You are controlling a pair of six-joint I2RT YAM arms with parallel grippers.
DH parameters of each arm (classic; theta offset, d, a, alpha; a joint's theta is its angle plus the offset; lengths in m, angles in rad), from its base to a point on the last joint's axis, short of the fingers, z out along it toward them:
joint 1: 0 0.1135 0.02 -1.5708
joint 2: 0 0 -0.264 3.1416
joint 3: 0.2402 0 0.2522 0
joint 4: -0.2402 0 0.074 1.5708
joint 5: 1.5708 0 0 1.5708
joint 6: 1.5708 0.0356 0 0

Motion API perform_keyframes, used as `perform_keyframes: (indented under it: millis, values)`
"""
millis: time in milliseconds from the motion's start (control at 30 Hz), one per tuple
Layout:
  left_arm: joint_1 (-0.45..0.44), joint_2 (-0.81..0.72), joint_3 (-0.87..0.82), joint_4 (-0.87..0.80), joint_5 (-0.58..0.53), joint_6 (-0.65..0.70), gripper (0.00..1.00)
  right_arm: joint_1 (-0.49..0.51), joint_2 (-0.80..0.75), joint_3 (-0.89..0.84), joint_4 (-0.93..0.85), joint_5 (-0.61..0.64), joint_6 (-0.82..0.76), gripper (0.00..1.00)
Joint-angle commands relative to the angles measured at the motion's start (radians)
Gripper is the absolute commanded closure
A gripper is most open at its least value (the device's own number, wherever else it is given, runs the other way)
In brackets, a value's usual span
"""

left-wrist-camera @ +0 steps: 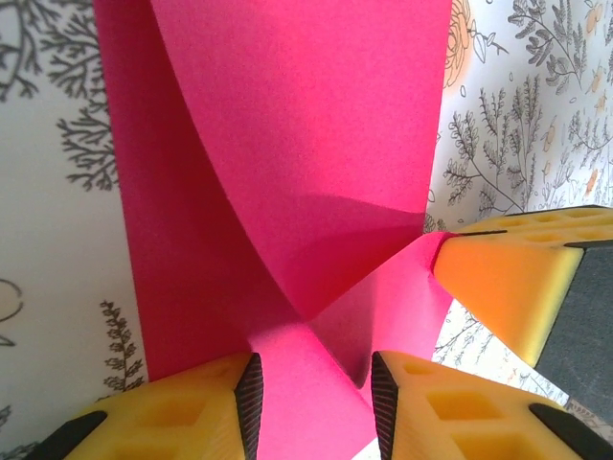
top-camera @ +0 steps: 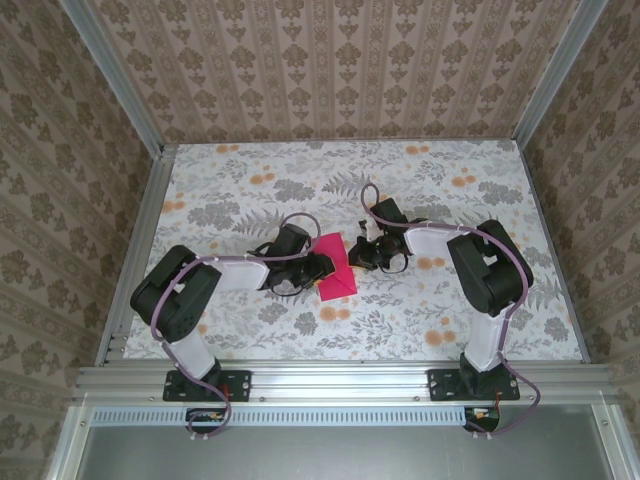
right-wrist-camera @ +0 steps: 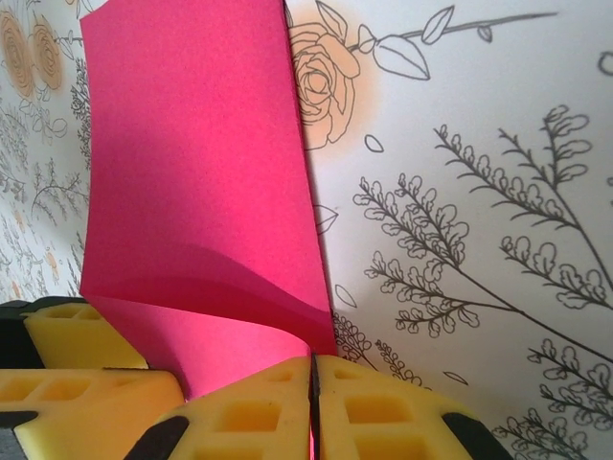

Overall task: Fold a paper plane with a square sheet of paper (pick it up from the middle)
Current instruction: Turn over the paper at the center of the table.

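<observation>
The square sheet of paper (top-camera: 338, 274) is magenta-red and lies mid-table between my two grippers, partly lifted and curled. In the left wrist view the paper (left-wrist-camera: 306, 144) bows upward, and a flap of it runs between the pads of my left gripper (left-wrist-camera: 314, 388), whose jaws stand apart. The right gripper's orange finger (left-wrist-camera: 508, 287) touches the flap's right edge. In the right wrist view the sheet (right-wrist-camera: 192, 172) curls back toward my right gripper (right-wrist-camera: 313, 369), which is shut with the paper's near edge pinched in the seam. From above, the left gripper (top-camera: 316, 268) and right gripper (top-camera: 364, 254) flank the sheet.
The floral tablecloth (top-camera: 300, 180) spreads out behind and to both sides. Patterned walls enclose the table on three sides. An aluminium rail (top-camera: 340, 380) with both arm bases runs along the near edge. The left gripper's yellow fingers (right-wrist-camera: 72, 335) crowd the right wrist view's lower left.
</observation>
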Motion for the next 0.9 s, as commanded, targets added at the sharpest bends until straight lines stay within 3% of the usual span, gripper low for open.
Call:
perform_keyframes:
  millis: [0,467,767,867]
  values:
    - [-0.007,0.019,0.031,0.014,0.012,0.018,0.62,-0.004,0.017,-0.016,-0.002,-0.019,0.009,0.9]
    - [-0.007,0.041,0.057,0.009,-0.007,0.038,0.84,-0.013,0.002,-0.016,-0.011,-0.02,0.01,0.88]
    - [-0.007,-0.017,0.064,-0.065,-0.048,0.091,0.9,-0.042,-0.185,-0.022,-0.066,0.043,0.01,0.57]
    - [-0.007,-0.043,0.071,-0.096,-0.056,0.111,0.92,-0.061,-0.243,-0.042,-0.074,0.067,0.019,0.52]
